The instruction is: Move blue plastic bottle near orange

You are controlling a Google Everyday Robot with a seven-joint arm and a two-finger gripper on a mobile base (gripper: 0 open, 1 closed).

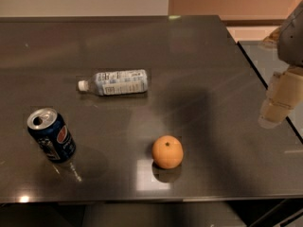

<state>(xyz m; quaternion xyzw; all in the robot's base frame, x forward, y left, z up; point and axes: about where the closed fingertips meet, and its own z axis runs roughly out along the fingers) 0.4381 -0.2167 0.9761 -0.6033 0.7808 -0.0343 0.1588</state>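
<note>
The blue plastic bottle (115, 82) lies on its side on the dark table (199, 60), white cap pointing left, left of the middle. The orange (167, 152) sits near the front edge, below and to the right of the bottle, well apart from it. My gripper (277, 105) hangs at the far right, above the table's right edge, away from both the bottle and the orange. It holds nothing that I can see.
A dark blue Pepsi can (50, 135) stands upright at the front left. A second surface (272, 65) adjoins the table on the right. A pale wall runs behind the table.
</note>
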